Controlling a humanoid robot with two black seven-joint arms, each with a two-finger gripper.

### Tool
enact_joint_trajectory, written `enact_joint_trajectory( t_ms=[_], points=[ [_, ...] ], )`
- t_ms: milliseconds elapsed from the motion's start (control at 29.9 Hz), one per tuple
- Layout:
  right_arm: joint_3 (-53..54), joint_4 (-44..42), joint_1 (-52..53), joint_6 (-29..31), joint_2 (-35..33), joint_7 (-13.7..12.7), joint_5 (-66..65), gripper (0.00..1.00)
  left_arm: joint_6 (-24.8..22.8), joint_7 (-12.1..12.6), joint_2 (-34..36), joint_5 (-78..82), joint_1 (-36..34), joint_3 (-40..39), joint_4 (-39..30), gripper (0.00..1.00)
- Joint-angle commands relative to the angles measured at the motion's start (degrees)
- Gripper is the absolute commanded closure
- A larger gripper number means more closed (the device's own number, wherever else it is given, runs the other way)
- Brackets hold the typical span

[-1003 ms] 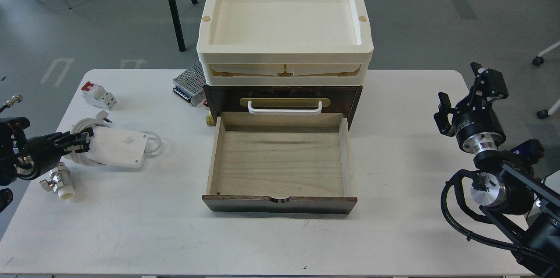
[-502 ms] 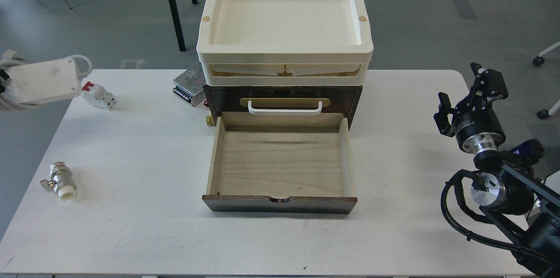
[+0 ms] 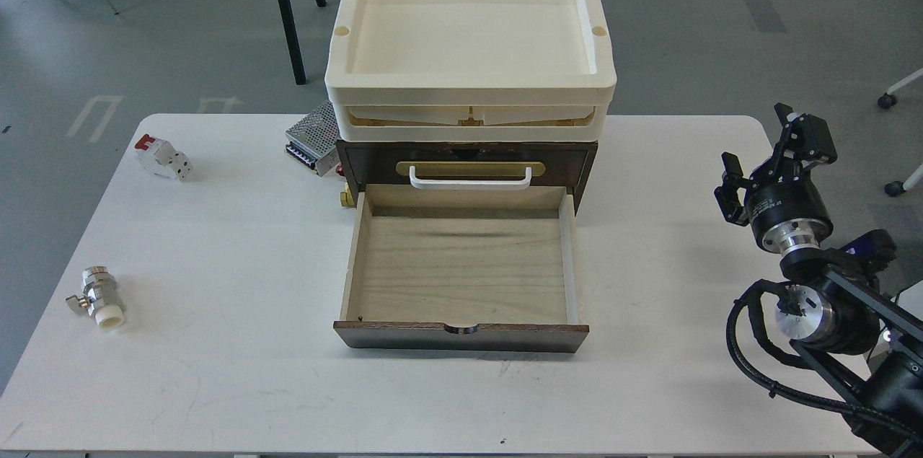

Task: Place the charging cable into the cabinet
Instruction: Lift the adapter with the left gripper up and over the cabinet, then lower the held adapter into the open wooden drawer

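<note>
The cabinet is a dark brown wooden box at the table's middle back. Its pale wood lower drawer is pulled out toward me and holds nothing. The drawer above it, with a white handle on a brass plate, is closed. The charging cable is out of view, and so are my left arm and gripper. My right gripper hovers at the table's right edge, well clear of the cabinet, with its fingers apart and nothing between them.
Two stacked cream trays sit on the cabinet. A silver perforated power supply lies behind the cabinet's left corner. A white-and-red breaker block lies far left. A metal valve fitting lies near the left edge.
My left gripper lifted the charging cable off the table, carried it up and to the left, and both have left the view. The right arm has not moved.
</note>
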Motion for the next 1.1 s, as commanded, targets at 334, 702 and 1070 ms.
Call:
enact_joint_trajectory(
  t_ms=[334, 702, 1070],
  points=[
    [0.0, 0.0, 0.0, 0.0, 0.0, 0.0, 0.0, 0.01, -0.1, 0.0, 1.1, 11.9, -6.8, 0.3, -41.9, 0.96],
    [0.0, 0.0, 0.0, 0.0, 0.0, 0.0, 0.0, 0.01, -0.1, 0.0, -7.7, 22.4, -1.3, 4.8, -46.7, 0.96],
    [0.0, -0.4, 0.0, 0.0, 0.0, 0.0, 0.0, 0.01, 2.1, 0.0, -11.5, 30.2, 13.3, 5.0, -51.1, 0.95]
  ],
)
